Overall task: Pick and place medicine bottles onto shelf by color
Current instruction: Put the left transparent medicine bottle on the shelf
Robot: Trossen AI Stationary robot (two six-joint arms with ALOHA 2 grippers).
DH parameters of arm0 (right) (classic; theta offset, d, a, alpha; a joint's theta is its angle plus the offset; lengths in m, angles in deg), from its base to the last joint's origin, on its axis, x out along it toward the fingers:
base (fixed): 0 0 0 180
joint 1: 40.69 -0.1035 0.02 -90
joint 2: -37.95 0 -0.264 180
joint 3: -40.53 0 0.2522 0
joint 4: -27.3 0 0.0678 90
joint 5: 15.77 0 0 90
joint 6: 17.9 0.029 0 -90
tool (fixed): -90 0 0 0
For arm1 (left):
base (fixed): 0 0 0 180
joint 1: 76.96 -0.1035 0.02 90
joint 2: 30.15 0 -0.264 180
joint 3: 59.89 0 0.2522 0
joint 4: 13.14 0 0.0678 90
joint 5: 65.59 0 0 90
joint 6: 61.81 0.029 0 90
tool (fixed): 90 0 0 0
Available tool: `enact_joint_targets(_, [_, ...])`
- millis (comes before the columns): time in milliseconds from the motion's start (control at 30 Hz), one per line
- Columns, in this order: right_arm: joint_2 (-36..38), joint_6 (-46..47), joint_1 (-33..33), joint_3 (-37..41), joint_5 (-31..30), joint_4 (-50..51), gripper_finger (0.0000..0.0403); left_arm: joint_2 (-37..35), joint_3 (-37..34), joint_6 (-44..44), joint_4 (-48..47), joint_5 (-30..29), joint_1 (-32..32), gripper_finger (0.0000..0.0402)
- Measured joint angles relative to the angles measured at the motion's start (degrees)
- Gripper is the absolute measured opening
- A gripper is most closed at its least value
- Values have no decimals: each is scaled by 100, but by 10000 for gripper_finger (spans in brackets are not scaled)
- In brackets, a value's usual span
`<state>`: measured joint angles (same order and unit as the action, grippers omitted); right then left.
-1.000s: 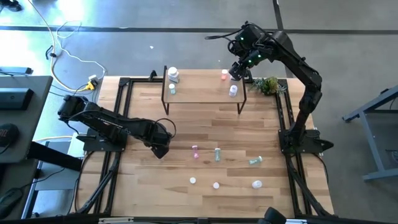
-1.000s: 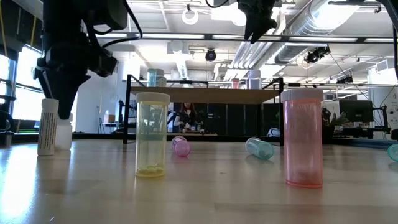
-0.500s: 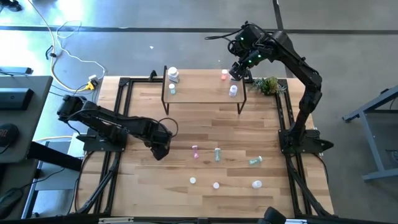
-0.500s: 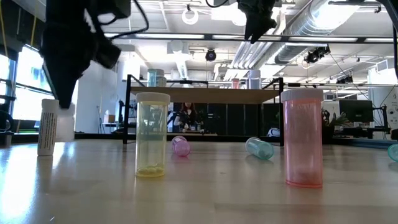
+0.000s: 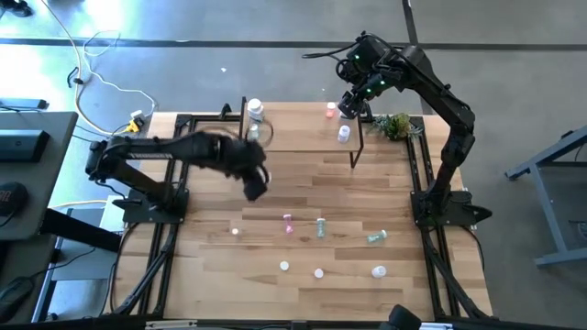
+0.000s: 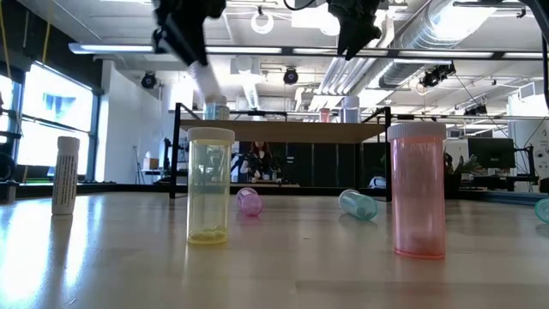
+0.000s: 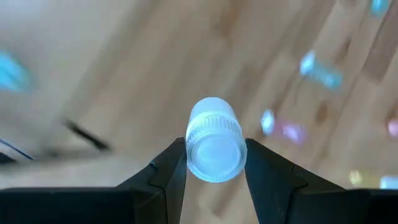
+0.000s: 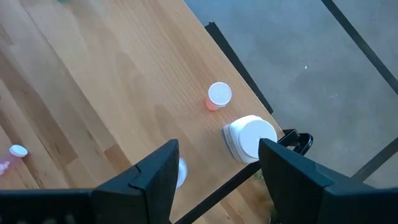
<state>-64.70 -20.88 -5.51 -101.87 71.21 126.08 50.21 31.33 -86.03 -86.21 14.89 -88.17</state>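
My left gripper is shut on a small white medicine bottle and holds it high over the table, a little in front of the shelf's left end. The shelf stands at the far edge. A white bottle and a greenish one stand at its left end, a pink-orange one and a white one at its right. My right gripper hangs open above that right end, over a wide white jar. My left gripper pinches the white bottle at its ribbed cap end between the two fingers, one on each side. The fingers slant down from above. The bottle hangs tilted below them, lifted clear of the table.
A tall white bottle stands where the lift began. Pink and green bottles lie mid-table, and another green one lies on its side. Small white ones stand near the front edge. A green plant sprig lies at the far right.
My left gripper has taken the white bottle off the table beside the tall white one. It has risen quickly and swung toward the far edge and the shelf's left end, turning as it went. The bottle now hangs tilted, clear of the table.
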Motion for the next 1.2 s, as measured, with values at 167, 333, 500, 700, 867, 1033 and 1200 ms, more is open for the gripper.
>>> enact_joint_targets(167, [0, 0, 0, 0, 0, -86, 213, 0, 888, 1168, 134, -717, -702, 130])
enact_joint_targets(333, [0, 0, 0, 0, 1, -289, 213, -2, 1505, 1968, 496, -882, -1559, 129])
enact_joint_targets(500, [0, 0, 0, 0, 0, -450, 213, -2, 1863, 2290, 699, -878, -2243, 129])
enact_joint_targets(700, [0, 17, 0, 2, -1, -570, 213, 74, 2130, 2173, 806, -826, -2863, 129])
enact_joint_targets(867, [0, 11, 1, 1, 0, -608, 213, 328, 2411, 2046, 812, -376, -3150, 129])
enact_joint_targets(1033, [0, 0, 0, 2, -1, -606, 213, 729, 2657, 2120, 803, -246, -3173, 129])
enact_joint_targets(1200, [0, -2, 1, 2, 1, -606, 213, 1223, 2904, 2136, 390, 45, -3122, 129])
